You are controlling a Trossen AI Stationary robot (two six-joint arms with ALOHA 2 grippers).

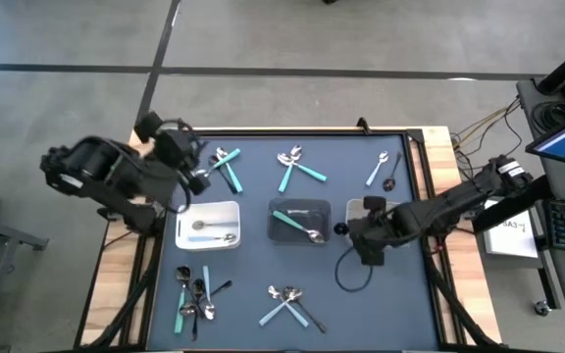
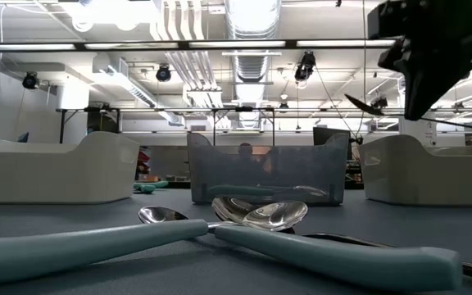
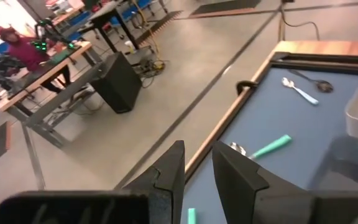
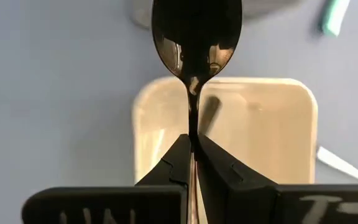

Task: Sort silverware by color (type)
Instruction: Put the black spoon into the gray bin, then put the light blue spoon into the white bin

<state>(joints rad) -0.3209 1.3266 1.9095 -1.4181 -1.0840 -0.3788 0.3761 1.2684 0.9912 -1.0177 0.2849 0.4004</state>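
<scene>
Your right gripper [image 4: 193, 152], clamped on a black spoon [image 4: 196, 37], hangs over the empty right tray [image 4: 291, 124]. Left gripper [image 3: 197, 168] apart, empty. Most silverware [image 1: 287, 304] lies unsorted on the worktop [image 1: 253, 265].

three trays in a row at mid table [image 1: 263, 284]: left tray [image 1: 210, 226], middle tray [image 1: 297, 222], right tray [image 1: 361, 210] | two spoons [image 1: 214, 238] in left tray | right end effector [image 4: 193, 163] with black spoon [image 4: 196, 37] above right tray | left end effector [image 1: 200, 176] behind left tray | silverware piles [image 1: 287, 302] along front and back
</scene>
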